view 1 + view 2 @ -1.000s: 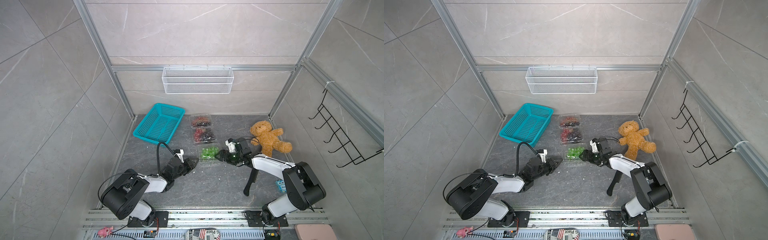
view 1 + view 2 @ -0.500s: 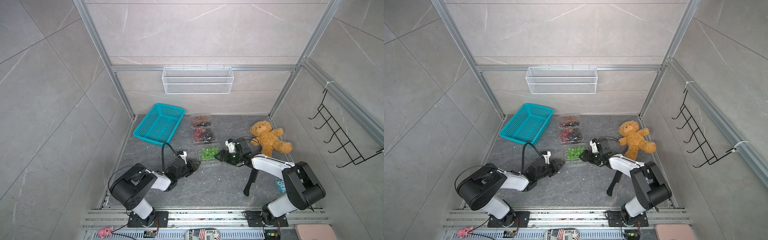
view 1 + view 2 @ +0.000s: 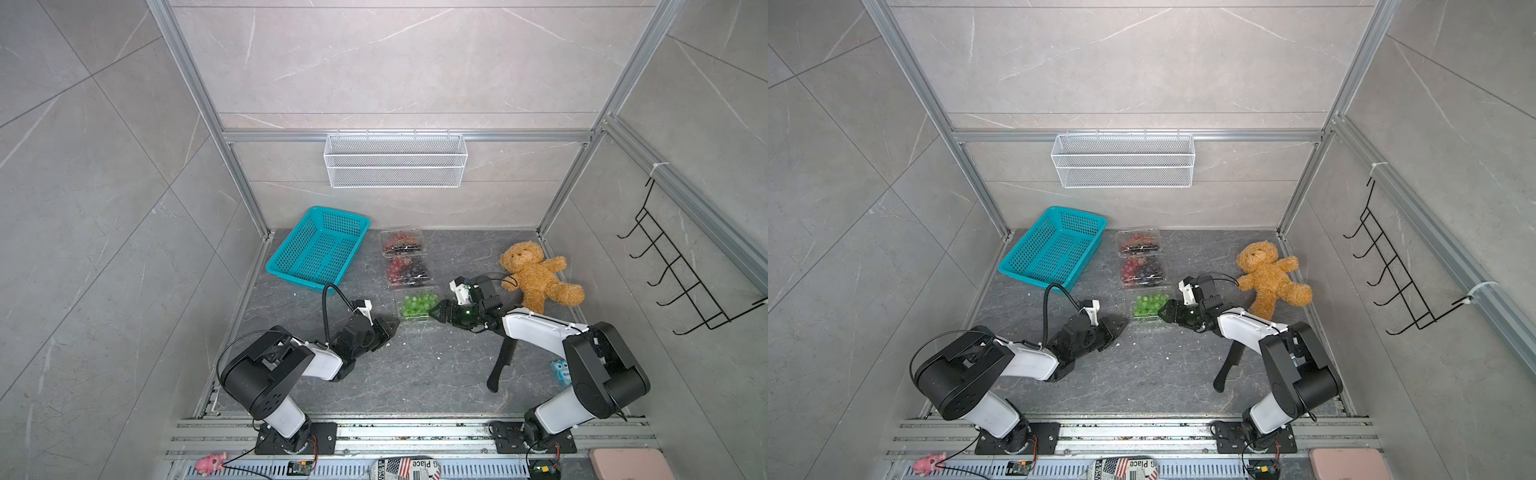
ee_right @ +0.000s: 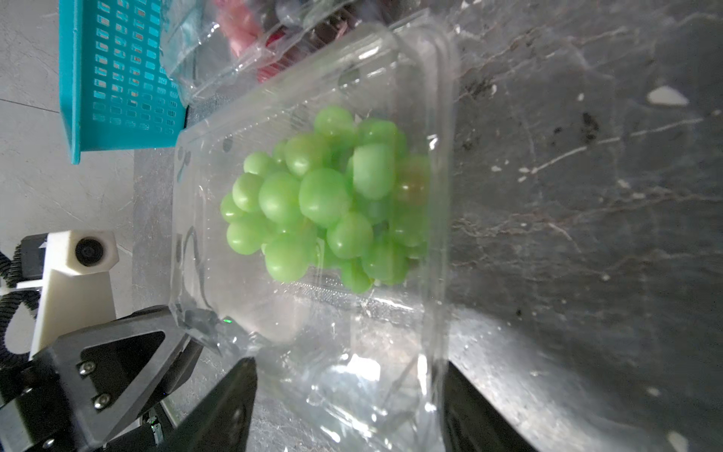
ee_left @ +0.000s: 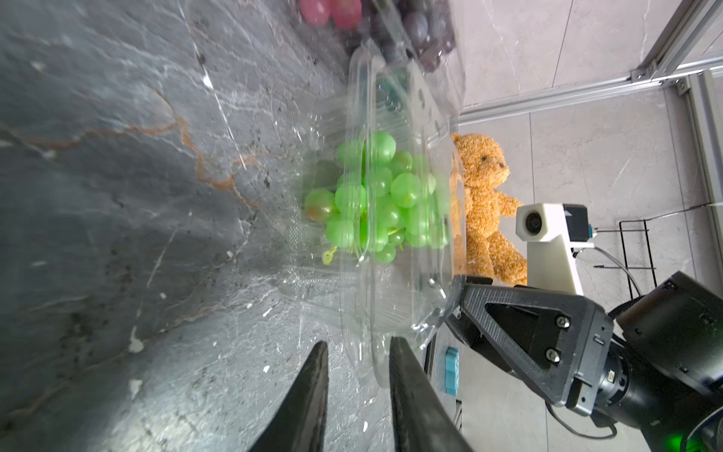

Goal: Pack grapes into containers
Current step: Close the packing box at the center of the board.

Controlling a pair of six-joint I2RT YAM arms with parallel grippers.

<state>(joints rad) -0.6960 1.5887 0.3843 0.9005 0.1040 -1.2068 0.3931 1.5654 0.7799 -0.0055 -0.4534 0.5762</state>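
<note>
Currently the green grapes (image 3: pixel 417 304) lie inside the clear container (image 3: pixel 415 322), which rests near the middle of the surface (image 3: pixel 415 374). The left fingers (image 5: pixel 313 391) stand narrowly apart about the container's rim. The right fingers (image 4: pixel 227 407) stand wide apart astride its opposite end; a grip on either side cannot be confirmed.

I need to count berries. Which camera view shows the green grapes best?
The right wrist view: the green grapes fill mid-frame, berries distinct through the clear container. The left wrist view shows them smaller, side-on, behind glare. In both top views they are just a small green patch.
</note>
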